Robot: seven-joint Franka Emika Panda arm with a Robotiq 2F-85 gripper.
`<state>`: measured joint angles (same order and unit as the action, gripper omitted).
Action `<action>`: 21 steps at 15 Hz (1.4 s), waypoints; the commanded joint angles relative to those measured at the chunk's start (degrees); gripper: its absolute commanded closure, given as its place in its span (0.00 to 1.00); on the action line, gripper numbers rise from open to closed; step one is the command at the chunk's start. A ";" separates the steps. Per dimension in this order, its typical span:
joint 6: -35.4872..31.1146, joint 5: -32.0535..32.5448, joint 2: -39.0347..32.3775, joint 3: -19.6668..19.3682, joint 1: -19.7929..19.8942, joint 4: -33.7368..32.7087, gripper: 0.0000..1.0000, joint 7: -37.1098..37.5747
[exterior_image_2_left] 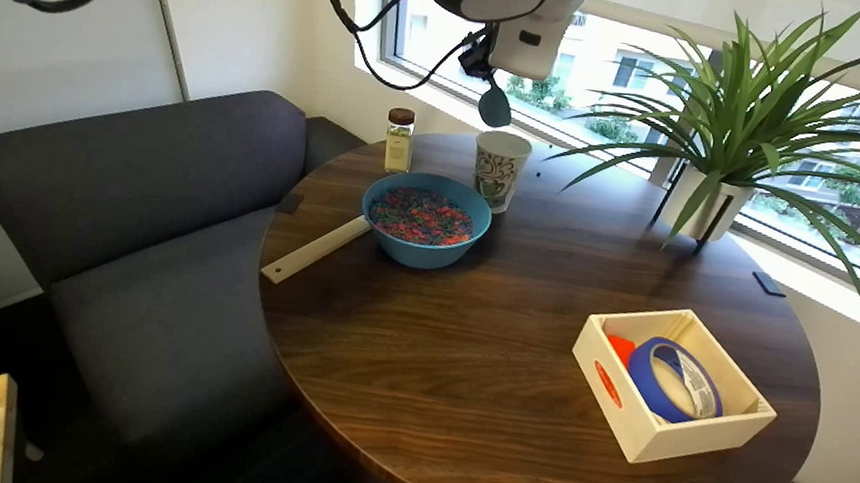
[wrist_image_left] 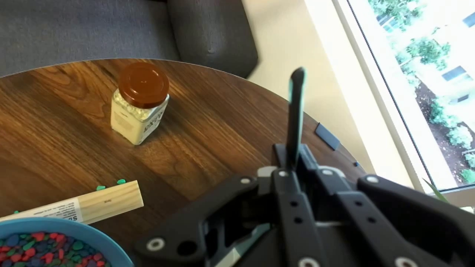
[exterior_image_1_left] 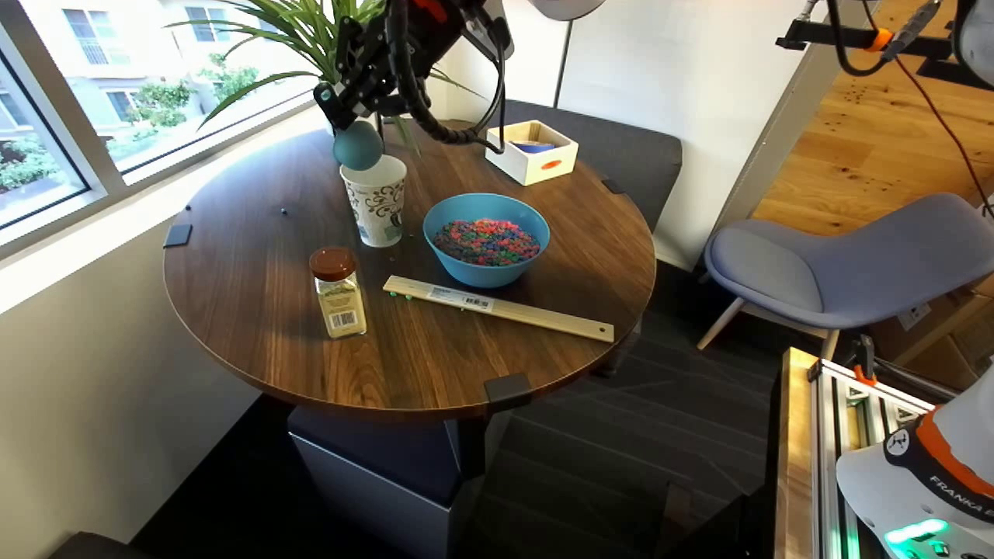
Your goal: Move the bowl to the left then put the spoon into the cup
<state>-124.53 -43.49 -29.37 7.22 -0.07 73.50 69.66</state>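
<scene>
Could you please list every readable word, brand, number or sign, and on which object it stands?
"FRANKA E", cut off at picture edge, plus round emblem: robot base.
Jar: label and barcode, too small to read.
Wooden strip: sticker and barcode, too small.
Tape roll: printing, too blurred.
Wooden box: red oval, unreadable.
Paper cup: pattern, no readable words.
White label near the chair: too small.

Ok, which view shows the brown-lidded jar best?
The wrist view: the jar is largest there, its lid and pale contents clear. Both exterior views show it upright, but smaller; an exterior view adds the barcode.
</scene>
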 commanded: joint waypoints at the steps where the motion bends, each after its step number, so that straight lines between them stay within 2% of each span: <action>1: 1.46 -0.43 -2.22 -1.21 -0.43 -2.54 0.98 0.63; 5: 1.23 -0.14 -2.81 -1.88 -0.44 -2.63 0.98 1.02; 6: 1.37 0.09 -2.86 -2.06 -0.49 -2.70 0.67 1.15; 7: 1.48 0.34 -2.82 -2.24 -0.56 -2.70 0.66 1.36; 11: 1.21 0.62 -1.97 -2.65 -0.61 -2.17 0.37 1.74; 15: -0.06 1.29 2.09 -3.26 -0.75 1.08 0.06 1.00; 16: -0.17 1.48 3.21 -3.36 -0.66 1.88 0.01 0.51; 19: -0.89 3.72 8.10 -4.31 -0.76 6.12 0.00 -1.99; 21: -1.38 7.78 11.94 -5.26 -1.47 10.17 0.00 -3.31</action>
<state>-124.57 -39.80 -24.29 3.51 -0.31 75.22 68.54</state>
